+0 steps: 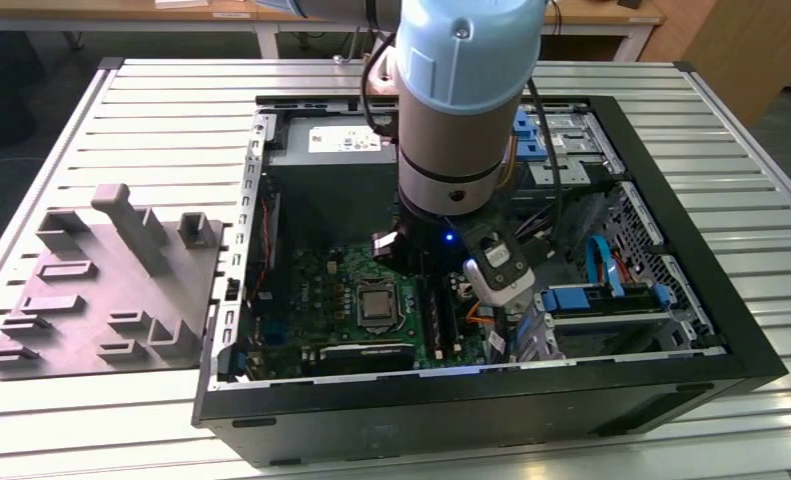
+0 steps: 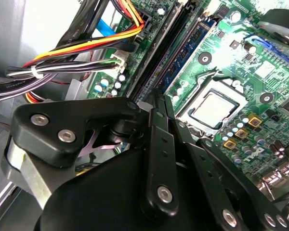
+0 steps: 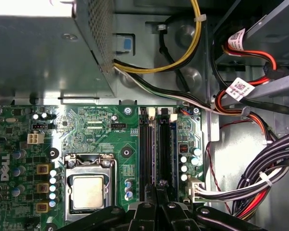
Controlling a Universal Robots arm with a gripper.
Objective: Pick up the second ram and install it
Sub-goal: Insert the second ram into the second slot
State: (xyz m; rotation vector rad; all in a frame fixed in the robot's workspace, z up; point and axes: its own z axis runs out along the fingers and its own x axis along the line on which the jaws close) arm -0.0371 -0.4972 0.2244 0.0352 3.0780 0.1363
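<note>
While reaching down into the open computer case (image 1: 749, 350) on the slatted surface (image 1: 168, 100), hangs over the green motherboard (image 3: 86, 125) with the gripper (image 3: 160, 185) low above the long black slots (image 3: 145, 149). Jaws pressed close together, tips in line with the slots. Dark blue second ram (image 2: 190, 45) standing on edge in a slot, seen in both wrist views (image 3: 175, 149), just beside the tips; cannot tell whether touching. Processor socket (image 3: 88, 191) near the slots on one side, bundled cables (image 3: 269, 163) on the other. Grey moulded tray (image 1: 102, 290) outside the case, at the exterior view's left.
</note>
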